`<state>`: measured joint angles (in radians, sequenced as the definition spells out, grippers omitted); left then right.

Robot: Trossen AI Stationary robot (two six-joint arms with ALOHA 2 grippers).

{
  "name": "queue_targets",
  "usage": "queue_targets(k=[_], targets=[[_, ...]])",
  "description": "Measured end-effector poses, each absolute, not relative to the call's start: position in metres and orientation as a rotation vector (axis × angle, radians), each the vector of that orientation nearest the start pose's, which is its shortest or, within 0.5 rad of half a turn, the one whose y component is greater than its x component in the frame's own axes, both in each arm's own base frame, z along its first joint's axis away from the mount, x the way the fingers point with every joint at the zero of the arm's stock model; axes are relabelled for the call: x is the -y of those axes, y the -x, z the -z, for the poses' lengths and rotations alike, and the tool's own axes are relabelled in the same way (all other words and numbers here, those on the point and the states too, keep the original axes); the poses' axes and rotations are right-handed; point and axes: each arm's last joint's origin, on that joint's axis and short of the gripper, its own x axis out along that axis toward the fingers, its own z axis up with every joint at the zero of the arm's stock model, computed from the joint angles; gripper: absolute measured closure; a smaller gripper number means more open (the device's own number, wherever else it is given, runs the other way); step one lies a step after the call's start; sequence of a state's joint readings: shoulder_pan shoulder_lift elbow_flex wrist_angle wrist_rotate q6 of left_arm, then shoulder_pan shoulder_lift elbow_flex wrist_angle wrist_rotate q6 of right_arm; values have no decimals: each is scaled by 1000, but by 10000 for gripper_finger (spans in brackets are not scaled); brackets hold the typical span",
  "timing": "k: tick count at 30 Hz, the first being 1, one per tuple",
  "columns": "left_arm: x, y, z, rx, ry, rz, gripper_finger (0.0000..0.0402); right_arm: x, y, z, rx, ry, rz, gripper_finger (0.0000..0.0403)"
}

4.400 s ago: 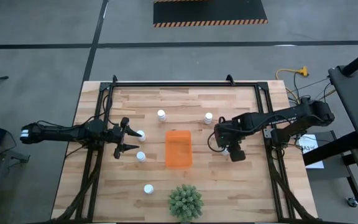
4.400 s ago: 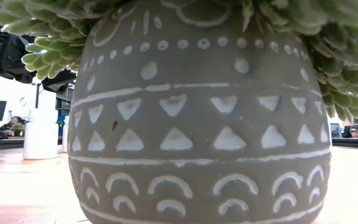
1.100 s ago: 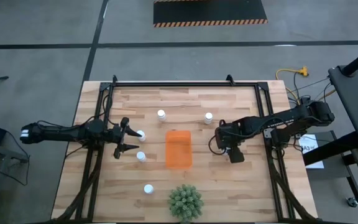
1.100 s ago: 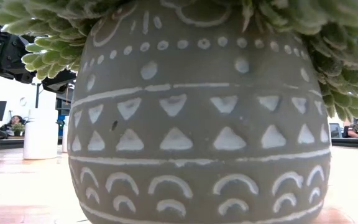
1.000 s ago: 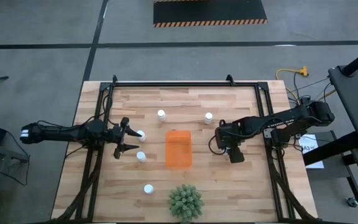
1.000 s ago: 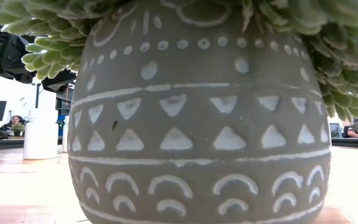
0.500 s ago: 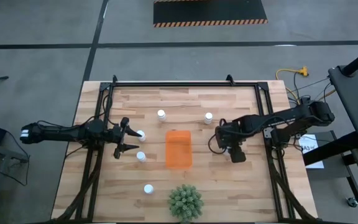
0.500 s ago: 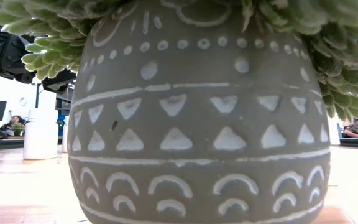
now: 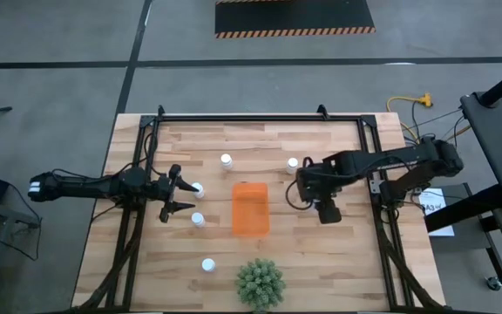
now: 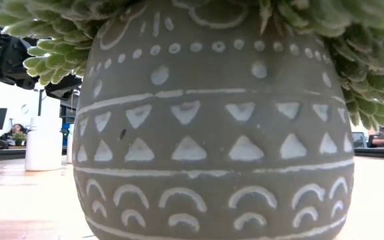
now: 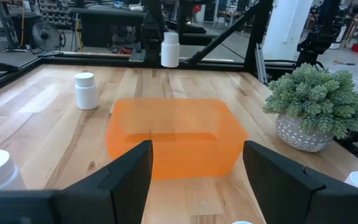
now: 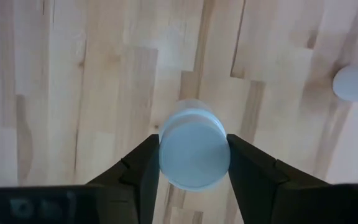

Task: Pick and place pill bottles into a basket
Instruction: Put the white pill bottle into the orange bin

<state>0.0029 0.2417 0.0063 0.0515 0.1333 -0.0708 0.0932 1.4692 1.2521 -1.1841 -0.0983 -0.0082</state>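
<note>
1. A small white plastic pill bottle with a white cap (image 12: 194, 149) sits clamped between the right gripper (image 12: 194, 163) fingers, seen end-on above the bare wood; the grip spans its round body, which should keep it from rolling out.
2. That right gripper (image 9: 327, 209) hangs over the table just right of the bright orange rectangular plastic basket (image 9: 250, 208), probably on its way to drop the bottle in.
3. The basket lies mid-table, long side front to back, within both arms' reach; no bottle shows inside it in the left wrist view.
4. Five more white bottles stand around it: (image 9: 226, 160), (image 9: 293, 163), (image 9: 197, 187), (image 9: 198, 220), (image 9: 207, 264).
5. The left gripper (image 9: 179, 197) waits with fingers spread wide, empty, just beside one bottle and facing the basket (image 11: 173, 143).
6. A green spiky plant in a grey patterned pot (image 9: 260, 283) stands in front of the basket.
</note>
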Motion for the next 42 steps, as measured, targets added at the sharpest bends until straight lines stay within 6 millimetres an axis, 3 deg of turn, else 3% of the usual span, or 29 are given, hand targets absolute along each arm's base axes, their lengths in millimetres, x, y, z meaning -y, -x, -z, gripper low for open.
queue_targets(k=[7,13,22,32,42], targets=[[3,-111,-150,-189,83,123,168,-41,-305,-278,-1470,99,-227,253],[4,-111,-150,-187,83,123,168,-57,-343,-290,-1401,175,-298,253],[4,-111,-150,-189,83,123,168,-77,-382,-307,-1285,267,-376,253],[4,-111,-150,-189,83,123,168,-86,-421,-268,-1335,335,-438,253],[4,-111,-150,-188,83,123,168,-88,-431,-255,-1312,349,-448,253]])
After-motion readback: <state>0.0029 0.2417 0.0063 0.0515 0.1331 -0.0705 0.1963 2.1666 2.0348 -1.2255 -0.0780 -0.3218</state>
